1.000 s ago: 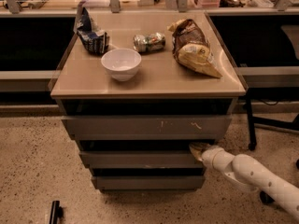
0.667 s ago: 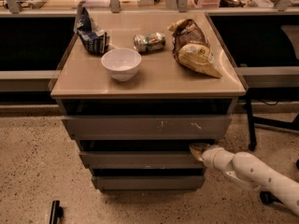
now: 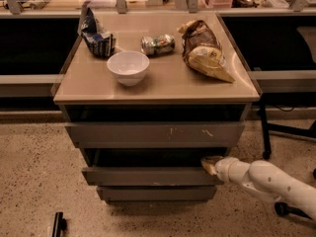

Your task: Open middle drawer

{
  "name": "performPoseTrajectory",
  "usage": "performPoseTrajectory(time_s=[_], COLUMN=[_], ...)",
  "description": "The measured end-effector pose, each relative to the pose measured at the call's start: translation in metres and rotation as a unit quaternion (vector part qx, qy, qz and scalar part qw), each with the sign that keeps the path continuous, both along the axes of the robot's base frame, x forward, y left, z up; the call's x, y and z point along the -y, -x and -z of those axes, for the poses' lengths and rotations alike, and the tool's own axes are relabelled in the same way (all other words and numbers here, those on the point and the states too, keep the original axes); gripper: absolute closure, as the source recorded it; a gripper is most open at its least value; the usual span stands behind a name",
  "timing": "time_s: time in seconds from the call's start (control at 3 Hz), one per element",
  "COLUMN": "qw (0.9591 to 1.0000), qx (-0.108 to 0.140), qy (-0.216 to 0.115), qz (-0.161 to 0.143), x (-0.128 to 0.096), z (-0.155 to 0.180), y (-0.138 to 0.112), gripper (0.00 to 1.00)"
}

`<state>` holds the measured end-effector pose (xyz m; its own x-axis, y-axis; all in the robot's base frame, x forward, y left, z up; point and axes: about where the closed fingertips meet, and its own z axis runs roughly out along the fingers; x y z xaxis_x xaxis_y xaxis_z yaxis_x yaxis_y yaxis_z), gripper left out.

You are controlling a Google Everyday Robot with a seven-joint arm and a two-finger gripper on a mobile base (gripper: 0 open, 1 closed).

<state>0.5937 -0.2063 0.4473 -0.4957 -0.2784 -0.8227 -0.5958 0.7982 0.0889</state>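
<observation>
The middle drawer (image 3: 148, 176) is a plain grey front, the second of three in the cabinet. It stands a little way out, with a dark gap above it. My gripper (image 3: 208, 165), at the end of the white arm (image 3: 266, 179) that comes in from the lower right, sits at the drawer's upper right corner, against its top edge. The scratched top drawer front (image 3: 153, 134) is above it and sticks out somewhat. The plain bottom front (image 3: 155, 193) is below it.
On the cabinet top (image 3: 163, 85) stand a white bowl (image 3: 128, 67), a crushed can (image 3: 158, 44), a blue snack bag (image 3: 96, 33) and a brown chip bag (image 3: 205, 51). A black leg (image 3: 264, 132) and a caster (image 3: 281, 209) are at the right, and a black object (image 3: 58, 224) lies on the floor.
The gripper and the middle drawer front have moved slightly outward, toward the camera. Nothing on the cabinet top has moved.
</observation>
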Motion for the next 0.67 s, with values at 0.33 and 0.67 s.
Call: performPoseTrajectory(time_s=[0.33, 0.67], qw=[1.0, 0.9995], qx=[0.0, -0.017], qy=[0.0, 0.004], qz=[0.0, -0.028], x=[0.0, -0.0094], z=[0.0, 0.0074], y=[0.0, 0.0045], gripper=[1.0, 1.0])
